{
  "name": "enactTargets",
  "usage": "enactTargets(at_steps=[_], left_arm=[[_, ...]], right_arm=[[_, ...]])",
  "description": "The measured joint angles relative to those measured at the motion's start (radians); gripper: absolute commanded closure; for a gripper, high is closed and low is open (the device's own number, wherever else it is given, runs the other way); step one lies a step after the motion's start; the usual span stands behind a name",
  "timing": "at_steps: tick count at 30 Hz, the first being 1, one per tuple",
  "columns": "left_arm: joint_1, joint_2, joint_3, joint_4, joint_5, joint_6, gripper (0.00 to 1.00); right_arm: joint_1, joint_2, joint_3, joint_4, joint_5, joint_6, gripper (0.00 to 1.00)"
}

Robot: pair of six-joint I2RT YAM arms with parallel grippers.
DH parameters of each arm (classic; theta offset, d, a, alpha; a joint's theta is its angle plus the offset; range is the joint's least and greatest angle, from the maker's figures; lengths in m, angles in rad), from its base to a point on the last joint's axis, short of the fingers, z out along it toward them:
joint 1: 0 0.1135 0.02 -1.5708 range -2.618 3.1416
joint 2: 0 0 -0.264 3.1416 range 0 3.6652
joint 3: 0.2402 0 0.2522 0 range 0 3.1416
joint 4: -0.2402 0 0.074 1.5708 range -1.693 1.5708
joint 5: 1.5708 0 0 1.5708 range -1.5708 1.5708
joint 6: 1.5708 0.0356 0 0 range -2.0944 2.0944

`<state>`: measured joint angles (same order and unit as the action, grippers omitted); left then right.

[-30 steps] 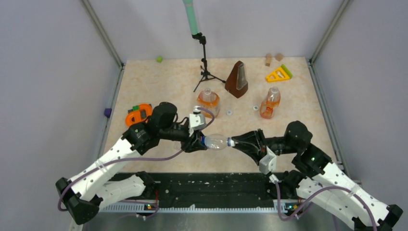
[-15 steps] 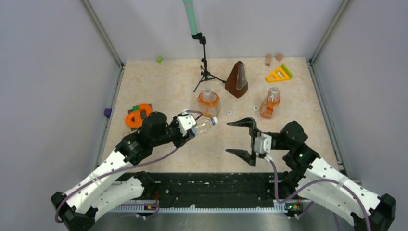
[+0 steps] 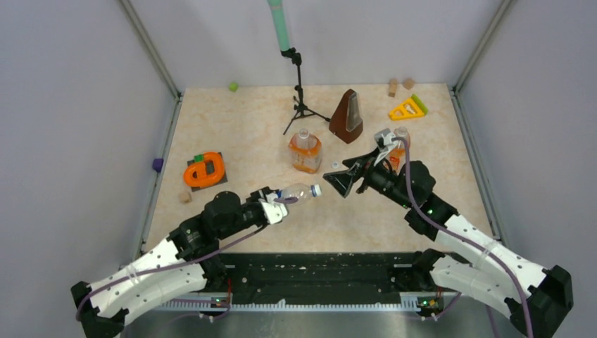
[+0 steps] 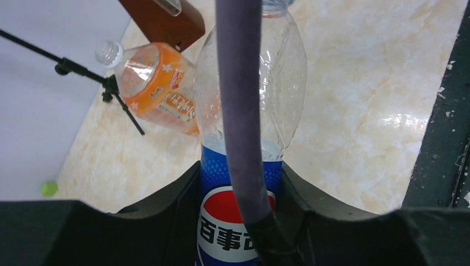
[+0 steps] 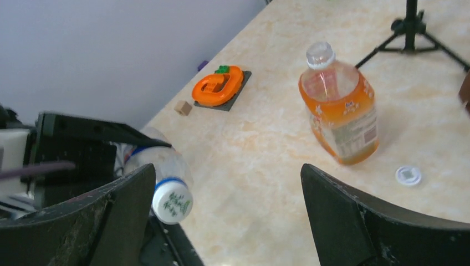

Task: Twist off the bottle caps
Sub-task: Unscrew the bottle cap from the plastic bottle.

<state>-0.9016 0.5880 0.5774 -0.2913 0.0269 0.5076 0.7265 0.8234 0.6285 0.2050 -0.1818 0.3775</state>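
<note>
The clear bottle [image 4: 277,83] lies tilted in the left pincer [image 3: 283,199], which is clenched round the blue-labelled lower half, one black finger on each side, a purple cable [image 4: 238,100] crossing in front in the left wrist view. Its neck points away from that pincer toward the right pincer [image 3: 348,172], and its white cap [image 5: 172,204] is on the neck. The right pincer stands released, jaws spread wide, holding and touching nothing; the cap sits near its left finger [image 5: 83,221] (the top view shows a small gap between them). Beyond the spread jaws the squat orange bottle [image 5: 339,113] stands upright on the table [image 3: 239,127] with its neck bare, and a loose white cap [image 5: 408,175] lies flat just beside it. The slim orange bottle [image 3: 401,137] stands partly hidden behind the right wrist
</note>
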Motion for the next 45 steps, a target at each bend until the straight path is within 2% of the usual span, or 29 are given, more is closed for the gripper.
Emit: enactTargets(at_steps=[2,4,8,12,15,22,35,38,40,43,45], left_arm=[[-0.031,-0.003,-0.014,0.022,-0.006,0.029,1.00],[-0.056,0.000,-0.024,0.039,-0.013,0.055,1.00],[-0.084,0.005,-0.052,0.068,-0.018,0.095,1.00],[-0.088,0.005,-0.076,0.084,-0.021,0.127,1.00],[-0.088,0.003,-0.077,0.087,-0.023,0.140,1.00],[-0.088,-0.010,-0.077,0.104,-0.029,0.151,1.00],[-0.088,-0.010,-0.077,0.106,-0.037,0.153,1.00],[-0.088,-0.010,-0.077,0.106,-0.039,0.154,1.00],[-0.088,-0.010,-0.077,0.106,-0.040,0.154,1.00],[-0.088,-0.010,-0.077,0.106,-0.042,0.154,1.00],[-0.089,-0.010,-0.077,0.106,-0.042,0.154,1.00]], right_arm=[[-0.024,0.005,-0.008,-0.011,-0.004,0.119,0.15],[-0.051,0.001,-0.041,0.002,-0.019,0.238,0.21],[-0.068,-0.014,-0.112,0.033,-0.052,0.447,0.22],[-0.068,-0.014,-0.110,0.041,-0.098,0.554,0.23],[-0.068,-0.005,-0.110,0.054,-0.150,0.615,0.28],[-0.068,0.082,-0.109,0.084,-0.260,0.683,0.41],[-0.068,0.100,-0.110,0.101,-0.340,0.707,0.46],[-0.068,0.100,-0.110,0.101,-0.357,0.702,0.60],[-0.068,0.101,-0.110,0.098,-0.363,0.696,0.60],[-0.068,0.106,-0.110,0.092,-0.370,0.692,0.49],[-0.068,0.112,-0.110,0.089,-0.380,0.687,0.47]])
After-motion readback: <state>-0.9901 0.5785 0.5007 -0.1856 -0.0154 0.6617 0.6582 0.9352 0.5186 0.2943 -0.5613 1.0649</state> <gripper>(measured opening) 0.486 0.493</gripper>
